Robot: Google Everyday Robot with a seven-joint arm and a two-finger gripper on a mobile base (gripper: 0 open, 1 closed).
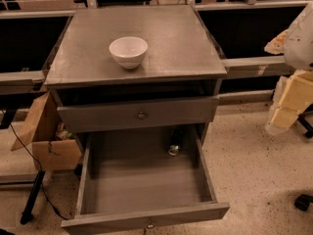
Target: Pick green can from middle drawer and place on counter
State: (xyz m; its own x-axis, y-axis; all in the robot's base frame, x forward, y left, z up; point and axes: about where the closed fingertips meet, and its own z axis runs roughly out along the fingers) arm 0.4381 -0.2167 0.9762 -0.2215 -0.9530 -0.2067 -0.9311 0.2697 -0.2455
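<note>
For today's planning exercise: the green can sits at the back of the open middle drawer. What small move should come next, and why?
Probably bring the tool, now high at the right edge beside the counter, down and across toward the green can. The middle drawer is already open, and the can sits untouched at its back, far from the tool.

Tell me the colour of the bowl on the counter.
White bowl, camera view; end effector hangs far right.

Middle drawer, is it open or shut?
Open. The drawer is pulled out, floor showing, can at its back. Gripper hangs at the right edge, outside it.
</note>
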